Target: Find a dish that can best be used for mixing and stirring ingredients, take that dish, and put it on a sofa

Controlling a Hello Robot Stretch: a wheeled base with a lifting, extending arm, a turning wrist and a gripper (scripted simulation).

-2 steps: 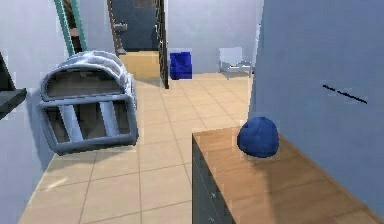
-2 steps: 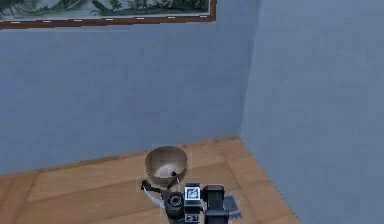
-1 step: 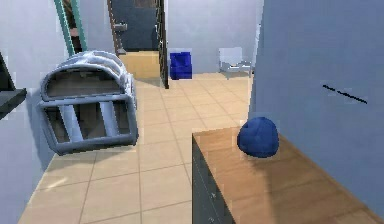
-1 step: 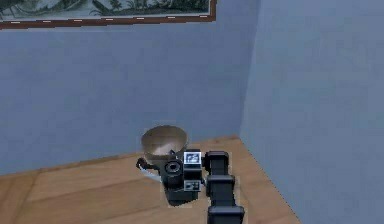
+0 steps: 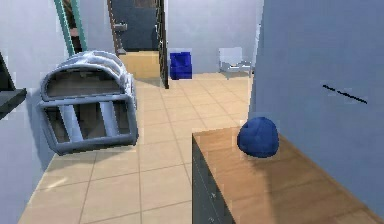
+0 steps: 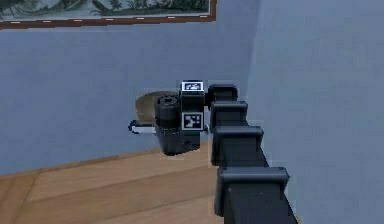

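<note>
Fingers (image 6: pixel 138 126) hold a brown bowl (image 6: pixel 150 101) clear above wooden top (image 6: pixel 100 190).

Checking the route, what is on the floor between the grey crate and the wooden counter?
That stretch is bare: in the forward view, tan floor tiles run from the grey crate to the counter.

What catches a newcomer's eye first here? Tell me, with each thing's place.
The dark arm rises from the arm side view's bottom edge, its gripper with a brown round thing at or behind it. In the forward view a grey slatted crate looms at left, and a blue rounded lump sits on the wooden counter at lower right.
</note>
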